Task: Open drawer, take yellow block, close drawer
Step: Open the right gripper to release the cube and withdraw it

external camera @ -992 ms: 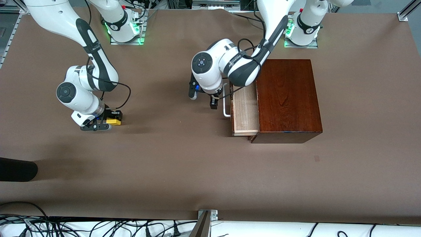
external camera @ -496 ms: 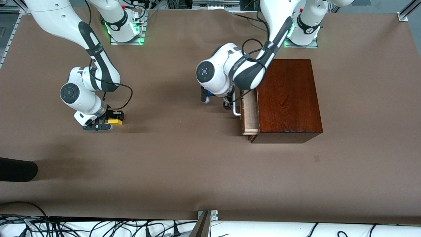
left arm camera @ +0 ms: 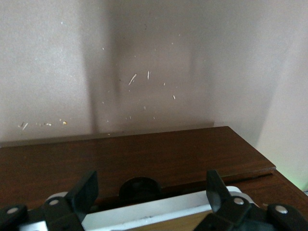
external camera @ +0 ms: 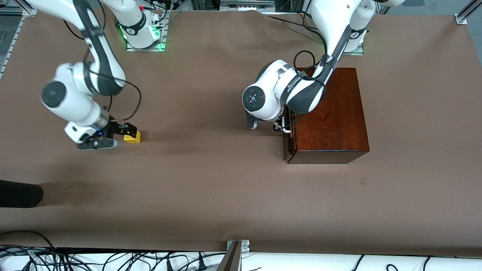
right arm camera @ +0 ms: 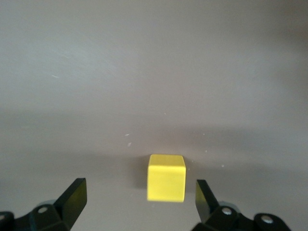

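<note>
I note small yellow cube point(right arm camera: 166, 177) on brown surface point(external camera: 211, 188), ahead of right pincer point(right arm camera: 139, 202), spread wide, empty. Left pincer point(left arm camera: 151, 195) open astride white bar handle point(left arm camera: 159, 214), glossy reddish-brown drawer point(external camera: 288, 145) shut.

The yellow block point(right arm camera: 166, 177) is seen resting alone on the plain brown table surface point(right arm camera: 154, 72), with a soft shadow at its base. The right gripper point(right arm camera: 139, 198) is held apart from it, its two dark fingertips point(right arm camera: 74, 196) spread wide, neither touching the block.
</note>
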Controlling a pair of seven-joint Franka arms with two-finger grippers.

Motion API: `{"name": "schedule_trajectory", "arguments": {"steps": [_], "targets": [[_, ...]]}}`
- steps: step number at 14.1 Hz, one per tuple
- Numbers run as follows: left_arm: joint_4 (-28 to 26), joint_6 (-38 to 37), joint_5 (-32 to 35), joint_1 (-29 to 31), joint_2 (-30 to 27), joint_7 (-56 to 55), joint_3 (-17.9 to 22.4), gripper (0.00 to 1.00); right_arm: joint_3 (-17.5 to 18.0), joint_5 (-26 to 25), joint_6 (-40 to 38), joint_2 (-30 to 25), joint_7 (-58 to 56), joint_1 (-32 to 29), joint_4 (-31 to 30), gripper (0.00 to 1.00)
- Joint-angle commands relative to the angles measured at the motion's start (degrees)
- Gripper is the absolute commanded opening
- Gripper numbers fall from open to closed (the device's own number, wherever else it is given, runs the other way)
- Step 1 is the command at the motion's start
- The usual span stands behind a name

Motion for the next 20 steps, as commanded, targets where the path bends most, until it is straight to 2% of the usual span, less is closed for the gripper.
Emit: {"name": "schedule_trajectory", "arguments": {"steps": [1, 4, 6, 9, 14, 17, 20], "targets": [[-1.50, -1.07, 1.79, 0.12, -2.40, 1.14, -0.23, 1.00, 1.19, -0.55, -9.93, -6.92, -0.33, -1.15, 2.60, 1.00], [-0.89, -0.90, 0.66, 0.64, -3.53, 0.70, -0.23, 1.00, 1.02, -0.11, -22.16, -7.46, -3.39, -1.24, 13.21, 1.00], [0.51, -0.89, -3.46, 0.82, -6.25, -3.23, -0.06, 1.00, 0.58, -0.11, -27.79, -7.46, -5.16, -1.24, 18.59, 1.00], [3.94, -1.16, -3.92, 7.30, -10.47, -3.97, -0.50, 1.00, -0.39, -0.11, -35.53, -6.76, -6.13, -1.24, 25.45, 1.00], [5.71, -5.54, -3.74, 16.36, -18.03, -5.53, 0.56, 1.00, -1.26, -1.07, -40.47, -6.84, -5.69, -1.24, 28.81, 1.00], [5.27, -5.73, -4.09, 19.01, -21.64, -14.38, 4.15, 1.00, -3.36, -0.90, -40.47, -6.93, -6.21, -1.24, 28.90, 1.00], [0.89, -4.94, -4.09, 23.22, -26.72, -24.67, 3.90, 1.00, -3.73, -1.25, -40.56, -7.02, -5.87, -0.98, 29.60, 1.00]]}}
